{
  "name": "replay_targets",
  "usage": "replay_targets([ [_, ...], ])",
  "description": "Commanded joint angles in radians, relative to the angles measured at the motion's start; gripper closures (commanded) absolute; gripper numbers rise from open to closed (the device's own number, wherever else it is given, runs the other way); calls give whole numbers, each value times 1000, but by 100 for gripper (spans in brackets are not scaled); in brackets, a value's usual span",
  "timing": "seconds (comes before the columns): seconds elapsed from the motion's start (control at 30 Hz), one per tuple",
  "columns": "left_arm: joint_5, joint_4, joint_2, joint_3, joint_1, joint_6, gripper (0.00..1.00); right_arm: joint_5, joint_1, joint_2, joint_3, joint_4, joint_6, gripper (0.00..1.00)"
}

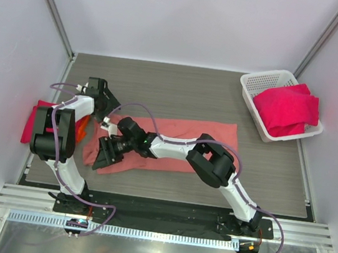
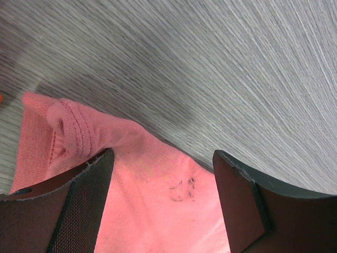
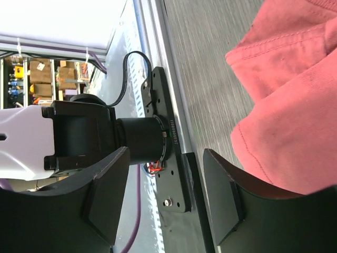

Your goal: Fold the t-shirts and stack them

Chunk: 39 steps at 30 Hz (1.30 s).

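Top external: salmon-pink t-shirt (image 1: 214, 139) lengthwise across mid tabletop (image 1: 181, 84). Left hand (image 1: 106, 121) and right hand (image 1: 107, 155) both released over its left end, grasping nothing. Could pinch a single layer there, dragging the fold crooked.

Salmon-pink t-shirt (image 2: 158, 211): soft knit cloth, matt. Table (image 2: 210, 63): grey wood-grain, matt. Basket (image 1: 262, 83): white plastic mesh.

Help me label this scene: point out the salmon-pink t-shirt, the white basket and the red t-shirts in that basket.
salmon-pink t-shirt (image 1: 208, 135), top view, flat right half of the cloth.
white basket (image 1: 269, 79), top view, its mesh back wall.
red t-shirts (image 1: 285, 108), top view, middle of the heap.
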Motion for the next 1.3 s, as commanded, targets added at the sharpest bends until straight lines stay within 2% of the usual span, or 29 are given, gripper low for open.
replay_targets([
  [0.0,-44,-72,35,-12,15,26,22,-26,0,5,28,60,36,36],
  [0.1,-40,-73,29,-10,15,28,21,-16,-7,-27,11,40,22,36],
  [0.27,-43,-72,-57,-29,12,41,18,41,-93,-180,-161,39,-7,39],
  [0.47,-81,-136,-172,-38,-1,48,14,292,-224,-469,-369,-248,-171,44],
  [0.53,-98,-185,-238,-42,-1,32,13,405,-286,-579,-452,-349,-202,45],
  [0.7,-136,-211,-448,-140,-80,-34,9,674,-408,-823,-630,-504,-236,45],
  [0.73,-135,-214,-473,-156,-89,-44,6,722,-440,-858,-679,-553,-231,43],
  [0.77,-130,-217,-497,-176,-99,-63,2,844,-455,-928,-699,-576,-219,35],
  [0.8,-129,-219,-522,-190,-103,-63,1,877,-469,-958,-721,-595,-216,31],
  [0.83,-124,-221,-558,-217,-106,-80,0,918,-497,-987,-760,-627,-211,22],
  [0.97,-92,-222,-606,-271,-120,-103,0,1035,-550,-1044,-811,-711,-191,22],
  [1.03,-89,-222,-606,-288,-125,-110,0,1057,-560,-1034,-834,-746,-177,27],
  [1.13,-93,-205,-576,-303,-145,-112,2,1046,-558,-1012,-857,-767,-137,54],
  [1.17,-101,-202,-562,-300,-158,-107,3,1044,-558,-1009,-875,-764,-121,67],
  [1.23,-106,-196,-511,-285,-169,-104,3,1063,-558,-1009,-886,-762,-107,80],
  [1.27,-109,-195,-492,-277,-175,-103,3,1070,-558,-1010,-886,-762,-105,91],
])
